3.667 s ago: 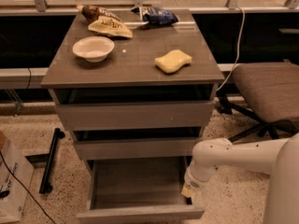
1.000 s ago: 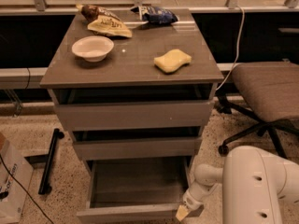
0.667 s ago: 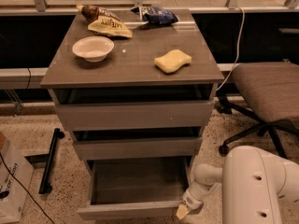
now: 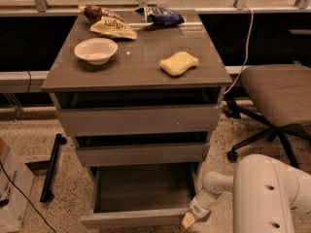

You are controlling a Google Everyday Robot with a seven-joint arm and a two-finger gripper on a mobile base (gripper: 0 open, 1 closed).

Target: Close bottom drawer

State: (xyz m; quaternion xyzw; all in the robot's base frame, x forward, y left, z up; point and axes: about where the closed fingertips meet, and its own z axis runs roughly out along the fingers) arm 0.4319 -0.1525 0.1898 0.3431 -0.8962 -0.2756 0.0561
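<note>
One worry: the bottom drawer (image 4: 131, 220) sits pulled out at lower centre, with our pincer (image 4: 189, 221) at its front's right corner (apart or together, we can't tell). Pushing off-centre could skew and jam it.

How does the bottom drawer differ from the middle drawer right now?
The bottom drawer is pulled far out, its box floor showing; the middle drawer is nearly shut, with only a dark gap above its front. The gripper sits by the bottom drawer's front right corner; nothing is near the middle drawer. Both have flat, grey-brown, handleless fronts.
</note>
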